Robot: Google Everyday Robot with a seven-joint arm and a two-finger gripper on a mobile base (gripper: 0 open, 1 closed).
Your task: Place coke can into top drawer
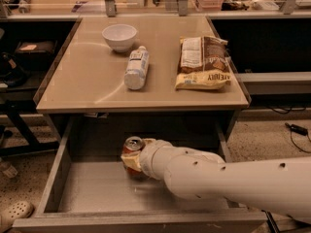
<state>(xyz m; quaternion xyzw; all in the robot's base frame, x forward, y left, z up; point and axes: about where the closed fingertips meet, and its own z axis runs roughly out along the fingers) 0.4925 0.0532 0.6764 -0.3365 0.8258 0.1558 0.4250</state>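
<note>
The coke can [132, 149] is red-orange with a silver top. It stands upright inside the open top drawer [92, 188], near the middle of its grey floor, toward the back. My gripper [132, 162] reaches in from the right on a thick white arm [228, 181] and is shut around the can's body. The can's base is at or just above the drawer floor; the fingers hide the contact.
On the tabletop [87, 81] above the drawer lie a white bowl [119, 36], a white plastic bottle on its side [136, 68] and a snack bag [202, 62]. Dark shelving stands at left and right. A cable lies on the floor at right.
</note>
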